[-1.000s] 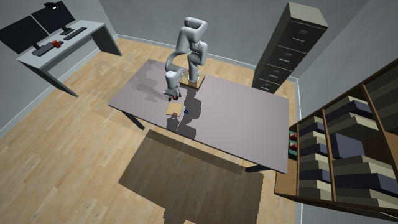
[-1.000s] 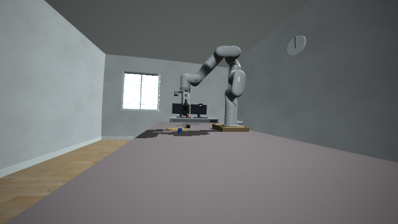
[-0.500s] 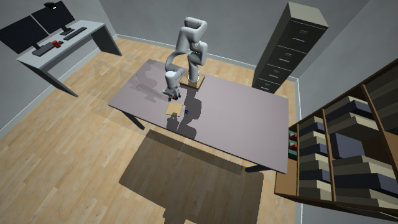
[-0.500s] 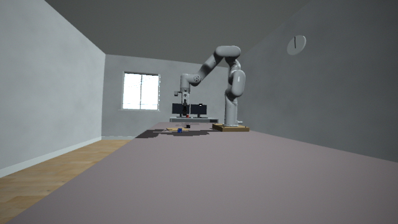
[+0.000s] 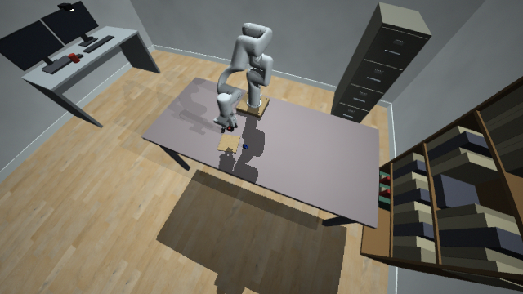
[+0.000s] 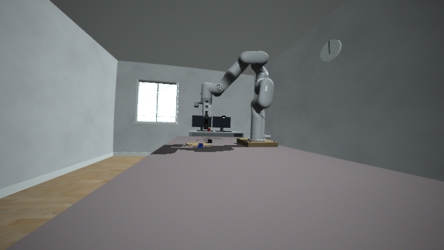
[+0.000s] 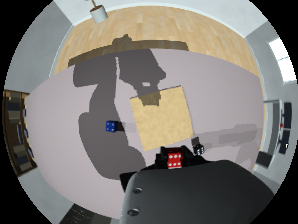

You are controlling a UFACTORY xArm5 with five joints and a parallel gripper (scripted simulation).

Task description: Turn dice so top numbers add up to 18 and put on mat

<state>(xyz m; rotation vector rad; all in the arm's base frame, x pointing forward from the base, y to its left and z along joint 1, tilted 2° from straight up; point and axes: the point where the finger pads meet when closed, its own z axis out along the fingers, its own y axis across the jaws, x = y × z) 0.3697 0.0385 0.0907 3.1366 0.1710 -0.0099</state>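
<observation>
Grey walls and a wood floor frame a long mauve table (image 5: 310, 163) where a white arm works at the near end of its reach. Clamped between the claw's (image 7: 174, 160) dark fingers is a red die (image 7: 176, 160), lifted clear of the table; the wrist view shows six white pips on its visible face, in two rows of three. From the side, the claw (image 6: 208, 127) hangs well above the surface with the red die (image 6: 209, 129) at its tips.

Below and just ahead of the claw lies the tan mat (image 5: 228, 143), flat on the table with no die on it. A blue die (image 5: 245, 146) sits on the bare table just beside the mat's edge, off to one side of the claw; in the wrist view the blue die (image 7: 113, 125) lies left of the mat (image 7: 162, 119). A dark die (image 7: 197, 143) rests on the table close to the claw, just off the mat's opposite side; the exterior view shows this dark die (image 6: 209, 140) beneath the claw.

Behind the claw, the arm rises from a wooden base plate (image 5: 263, 110). Farther off stand a desk (image 5: 122, 38) with monitors, a tall filing cabinet (image 5: 404, 20) and a bookshelf (image 5: 433, 192).
</observation>
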